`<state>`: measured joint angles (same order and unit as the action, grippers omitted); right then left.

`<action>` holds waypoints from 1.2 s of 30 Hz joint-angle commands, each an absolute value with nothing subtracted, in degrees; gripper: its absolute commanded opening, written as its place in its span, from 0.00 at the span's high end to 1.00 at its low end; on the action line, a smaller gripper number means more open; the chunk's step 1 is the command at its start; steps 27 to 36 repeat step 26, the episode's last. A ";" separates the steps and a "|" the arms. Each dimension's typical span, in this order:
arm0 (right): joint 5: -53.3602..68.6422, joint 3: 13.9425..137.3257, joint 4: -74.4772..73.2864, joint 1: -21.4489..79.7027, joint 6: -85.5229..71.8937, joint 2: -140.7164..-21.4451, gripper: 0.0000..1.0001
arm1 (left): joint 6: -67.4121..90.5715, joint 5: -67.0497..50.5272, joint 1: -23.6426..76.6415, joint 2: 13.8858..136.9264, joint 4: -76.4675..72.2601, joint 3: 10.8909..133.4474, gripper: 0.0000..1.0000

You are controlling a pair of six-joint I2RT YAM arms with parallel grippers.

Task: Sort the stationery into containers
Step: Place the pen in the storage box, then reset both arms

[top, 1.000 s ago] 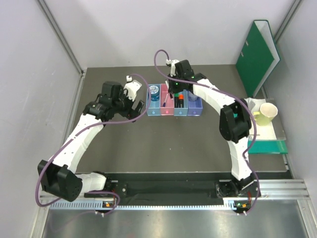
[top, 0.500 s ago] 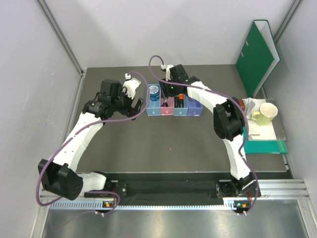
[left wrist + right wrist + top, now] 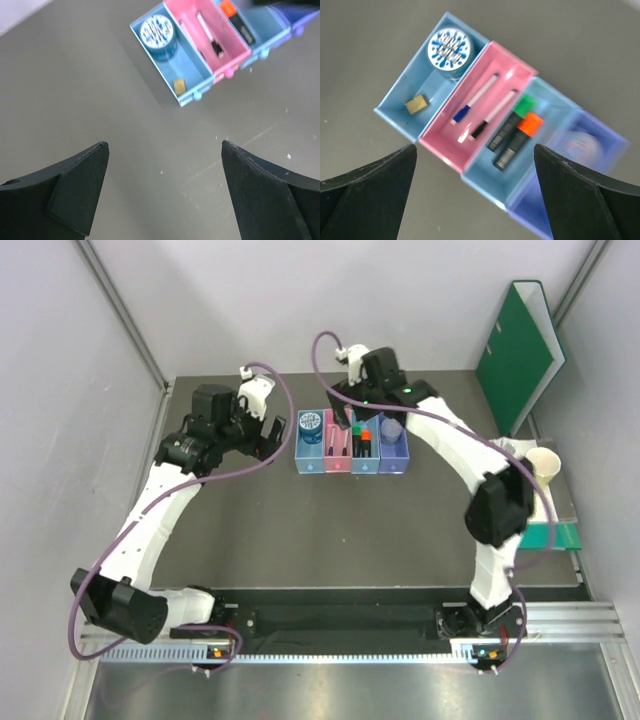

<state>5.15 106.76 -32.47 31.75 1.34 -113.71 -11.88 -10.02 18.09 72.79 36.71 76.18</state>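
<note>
The containers (image 3: 352, 465) are a row of four joined trays at the table's far middle. The blue patterned tin (image 3: 449, 48) and the small eraser (image 3: 416, 104) lie in the left light blue tray (image 3: 155, 65). Two thin pens (image 3: 475, 100) rest in the pink tray. The green-capped highlighter (image 3: 512, 122) and the orange-capped one (image 3: 520, 140) lie side by side in the third tray. A lilac pot (image 3: 392, 430) sits in the purple tray. My right gripper (image 3: 475, 147) hangs open above the row, holding nothing. My left gripper (image 3: 165, 147) is open over bare table, left of the trays.
A green ring binder (image 3: 520, 350) leans against the back right wall. A pale yellow mug (image 3: 543, 462) stands on a teal flat tray (image 3: 540, 532) at the right edge. Grey walls close in the table on the left, back and right.
My right gripper went from shut to wide open and drew back up from the third tray, where the orange-capped highlighter now lies. My left gripper rose slightly, staying beside the trays.
</note>
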 commanded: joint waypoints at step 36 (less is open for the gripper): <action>-5.28 88.50 -50.89 28.30 13.18 -57.30 0.00 | -7.03 -10.20 10.20 62.23 42.10 79.89 0.01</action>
